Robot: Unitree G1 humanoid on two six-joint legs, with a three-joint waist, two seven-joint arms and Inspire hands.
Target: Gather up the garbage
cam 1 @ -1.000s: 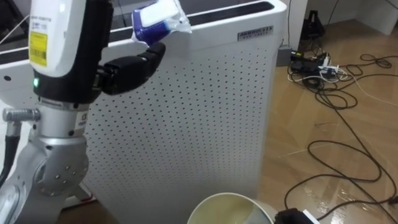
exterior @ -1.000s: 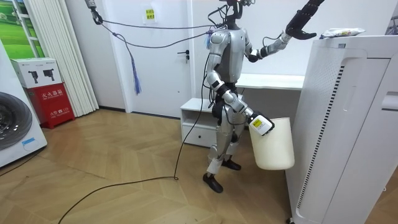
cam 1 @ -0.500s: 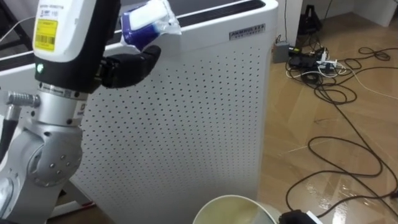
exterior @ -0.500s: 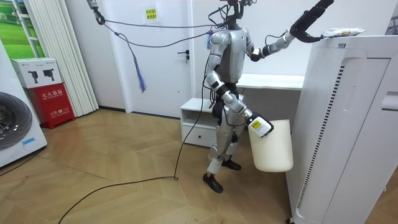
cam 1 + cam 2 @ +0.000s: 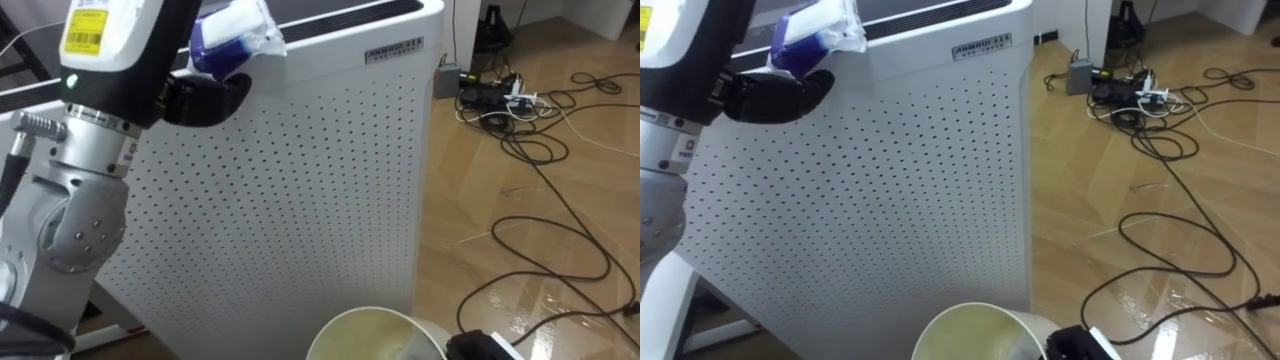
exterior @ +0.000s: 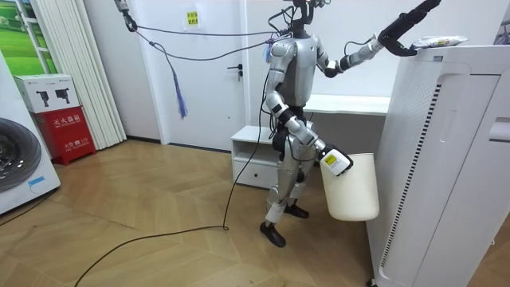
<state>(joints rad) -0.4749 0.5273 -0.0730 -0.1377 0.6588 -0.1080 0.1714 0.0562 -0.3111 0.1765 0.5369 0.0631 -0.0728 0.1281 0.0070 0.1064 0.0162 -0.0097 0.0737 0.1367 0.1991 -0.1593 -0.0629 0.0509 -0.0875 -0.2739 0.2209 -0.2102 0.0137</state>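
Wooden floor, cables everywhere, and the robot is standing by a tall white perforated unit [image 5: 300,180]. The wrapper [image 5: 232,30] is lying on top of it, long axis running along the top edge, just above and beyond the left hand [image 5: 205,98]. That hand is open. The right hand [image 5: 478,348] is sitting low at the bin [image 5: 340,325], its grip hidden.

Home-style room: washing machine [image 6: 17,163], wood floor [image 6: 143,231], white door [image 6: 203,72].
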